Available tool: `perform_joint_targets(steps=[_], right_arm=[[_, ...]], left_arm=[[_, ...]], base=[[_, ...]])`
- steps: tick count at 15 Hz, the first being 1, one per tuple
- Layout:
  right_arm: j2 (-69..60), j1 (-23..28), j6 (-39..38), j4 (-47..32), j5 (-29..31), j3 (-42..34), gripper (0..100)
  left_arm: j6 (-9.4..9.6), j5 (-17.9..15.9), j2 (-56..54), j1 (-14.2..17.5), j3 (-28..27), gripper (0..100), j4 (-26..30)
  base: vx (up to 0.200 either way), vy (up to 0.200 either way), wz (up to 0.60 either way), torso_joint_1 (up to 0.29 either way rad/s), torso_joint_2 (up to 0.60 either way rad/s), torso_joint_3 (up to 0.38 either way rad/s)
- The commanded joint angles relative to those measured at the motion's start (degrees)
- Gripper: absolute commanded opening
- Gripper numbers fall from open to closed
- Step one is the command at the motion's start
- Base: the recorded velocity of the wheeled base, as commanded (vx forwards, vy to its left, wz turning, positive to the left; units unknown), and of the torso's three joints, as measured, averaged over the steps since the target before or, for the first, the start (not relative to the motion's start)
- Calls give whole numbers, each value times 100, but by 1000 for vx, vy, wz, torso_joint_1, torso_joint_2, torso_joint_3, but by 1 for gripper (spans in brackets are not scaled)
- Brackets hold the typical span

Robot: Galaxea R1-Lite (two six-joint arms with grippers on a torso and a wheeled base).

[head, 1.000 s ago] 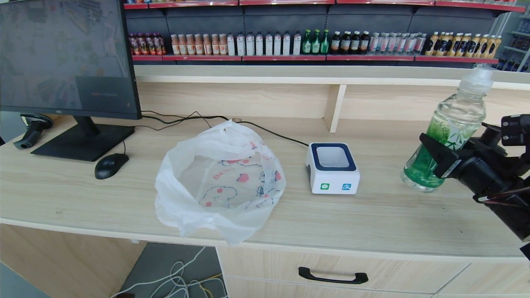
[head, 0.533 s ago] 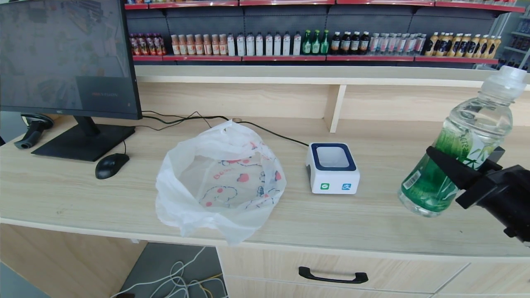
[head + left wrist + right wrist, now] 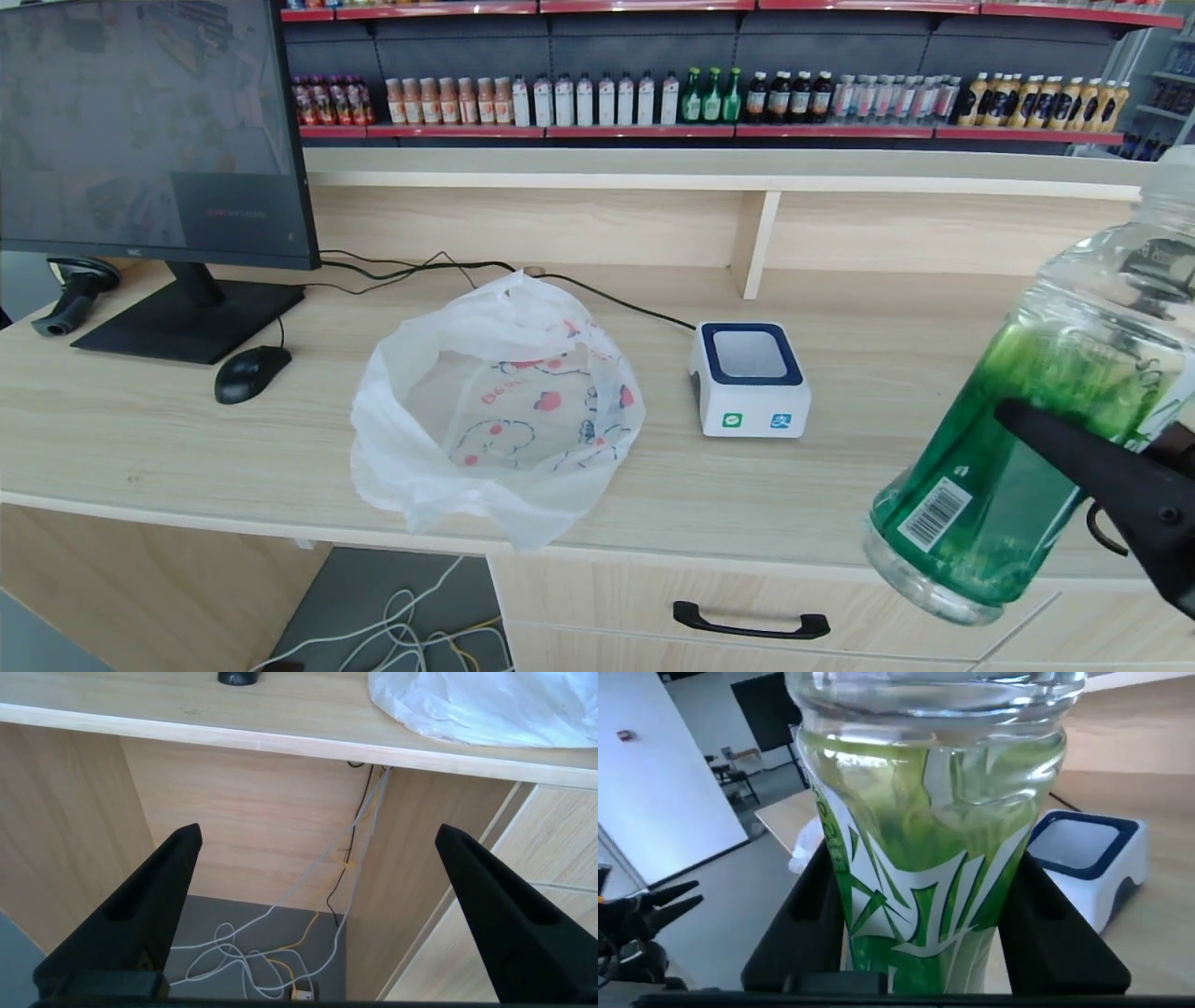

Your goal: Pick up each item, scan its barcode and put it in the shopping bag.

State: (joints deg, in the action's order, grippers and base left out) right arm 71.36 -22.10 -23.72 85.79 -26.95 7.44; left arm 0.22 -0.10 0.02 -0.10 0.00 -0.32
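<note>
A clear bottle with a green label (image 3: pixel 1027 429) hangs tilted in the air at the right, above the counter's front edge, its barcode facing me. My right gripper (image 3: pixel 1111 457) is shut on the bottle (image 3: pixel 929 868), one black finger across its label. The white barcode scanner (image 3: pixel 750 380) sits on the counter left of the bottle, also visible as the scanner (image 3: pixel 1088 863) behind it. The white shopping bag (image 3: pixel 499 411) with red hearts lies open at the counter's middle. My left gripper (image 3: pixel 313 915) is open, in front of the counter edge, with the bag (image 3: pixel 486 705) at the top of its view.
A monitor (image 3: pixel 149 140) on a black stand, a black mouse (image 3: pixel 250 371) and a handheld scanner (image 3: pixel 70 294) stand at the left. Cables (image 3: pixel 411 271) run along the counter's back. A drawer handle (image 3: pixel 750 623) is below the front edge. Shelves of drinks (image 3: pixel 709 93) line the back.
My right gripper has brought the bottle nearer and lower in the head view, tilting it so its barcode shows. Bag and scanner have not moved.
</note>
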Motion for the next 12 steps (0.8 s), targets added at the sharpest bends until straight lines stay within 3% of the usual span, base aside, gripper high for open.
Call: perform_joint_targets(steps=[1, 5, 9, 12], right_arm=[[-342, -304, -352, 0, -3, -5, 0], [-422, -980, -1460, 0, -3, 100, 0], [88, -1912, -1495, 8, 6, 223, 0], [466, -2140, -1600, 158, 6, 355, 0]], left_arm=[[-4, 1, -2, 1, 0, 100, -3], [-4, 1, -2, 1, 0, 100, -3], [-4, 1, -2, 1, 0, 100, -3], [4, 1, -2, 1, 0, 100, -3]], base=[[0, 0, 0, 0, 0, 0], [0, 0, 0, 0, 0, 0], [0, 0, 0, 0, 0, 0], [0, 0, 0, 0, 0, 0]])
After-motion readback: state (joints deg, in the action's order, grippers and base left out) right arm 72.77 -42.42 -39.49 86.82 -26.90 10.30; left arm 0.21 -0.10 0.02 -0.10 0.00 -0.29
